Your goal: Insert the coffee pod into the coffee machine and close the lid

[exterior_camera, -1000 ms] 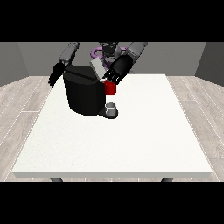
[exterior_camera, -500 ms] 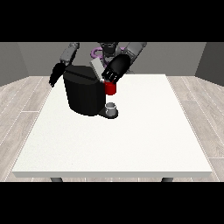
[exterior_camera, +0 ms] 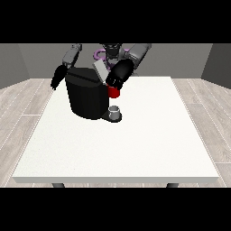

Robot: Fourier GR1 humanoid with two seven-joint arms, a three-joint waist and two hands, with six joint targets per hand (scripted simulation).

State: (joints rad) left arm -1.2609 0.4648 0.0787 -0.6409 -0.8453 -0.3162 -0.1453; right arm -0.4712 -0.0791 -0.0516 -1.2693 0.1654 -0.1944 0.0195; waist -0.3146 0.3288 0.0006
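Observation:
The black coffee machine (exterior_camera: 85, 98) stands at the table's far left-middle. A pale lid flap (exterior_camera: 99, 70) tilts up at its top. The hand at the view's right (exterior_camera: 119, 76) hovers at the machine's top front corner, just above a red thing at the machine (exterior_camera: 113, 92). A small grey thing (exterior_camera: 115, 111) sits on the machine's base, below the red thing. The hand at the view's left (exterior_camera: 57, 77) hangs beside the machine's far left side with its fingers straight, holding nothing.
The white table (exterior_camera: 131, 149) stretches wide toward the camera in front of the machine. A purple ring-shaped part (exterior_camera: 98, 55) shows on the robot's torso behind the machine.

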